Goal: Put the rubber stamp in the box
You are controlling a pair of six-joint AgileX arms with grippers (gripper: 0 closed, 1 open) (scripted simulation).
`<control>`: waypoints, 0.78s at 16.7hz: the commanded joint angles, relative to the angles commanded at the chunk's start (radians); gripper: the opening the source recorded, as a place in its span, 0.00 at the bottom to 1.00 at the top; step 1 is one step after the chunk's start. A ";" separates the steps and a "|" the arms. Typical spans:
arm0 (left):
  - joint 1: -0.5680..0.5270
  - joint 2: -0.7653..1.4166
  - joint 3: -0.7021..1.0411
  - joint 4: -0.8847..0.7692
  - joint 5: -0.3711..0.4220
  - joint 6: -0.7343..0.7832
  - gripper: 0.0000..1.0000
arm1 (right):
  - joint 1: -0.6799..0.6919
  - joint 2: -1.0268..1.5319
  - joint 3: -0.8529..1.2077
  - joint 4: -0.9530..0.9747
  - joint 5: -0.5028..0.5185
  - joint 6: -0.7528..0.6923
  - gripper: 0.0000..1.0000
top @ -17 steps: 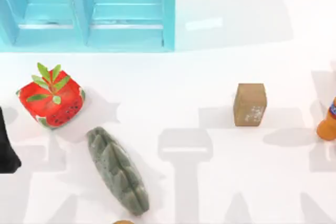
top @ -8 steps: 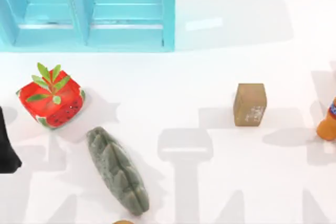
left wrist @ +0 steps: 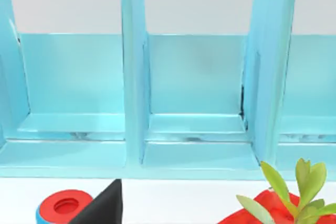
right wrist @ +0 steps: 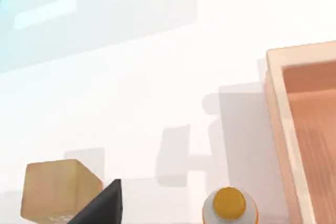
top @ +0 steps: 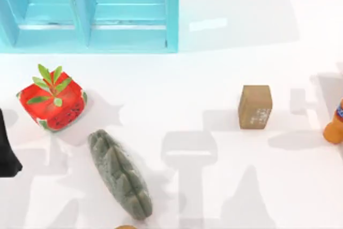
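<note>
The rubber stamp [top: 255, 106], a small tan-brown block with faint white marks on one face, stands on the white table right of centre. In the right wrist view the stamp [right wrist: 56, 188] lies close beside a black part of my right gripper [right wrist: 103, 206]. Farther off in that view is the box [right wrist: 274, 108], a light wooden tray with a raised rim. My left arm [top: 6, 151] is a black shape at the table's left edge. A black part of my left gripper [left wrist: 102, 206] faces the blue shelf [left wrist: 136, 77].
A blue shelf unit [top: 88, 12] fills the back left. A red cube with a green plant [top: 52, 100] and a long grey-green ridged object [top: 119, 174] lie on the left. An orange bottle [top: 335, 124] stands at the right edge. A red-capped item [left wrist: 63, 207] is near the left gripper.
No object has moved. The arm shadows on the right of the table have shifted, and a small new shadow patch lies right of the stamp.
</note>
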 joint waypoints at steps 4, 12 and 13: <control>0.000 0.000 0.000 0.000 0.000 0.000 1.00 | 0.091 0.396 0.401 -0.211 -0.006 0.089 1.00; 0.000 0.000 0.000 0.000 0.000 0.000 1.00 | 0.300 1.064 0.898 -0.569 -0.008 0.215 1.00; 0.000 0.000 0.000 0.000 0.000 0.000 1.00 | 0.320 1.110 0.925 -0.603 -0.008 0.224 1.00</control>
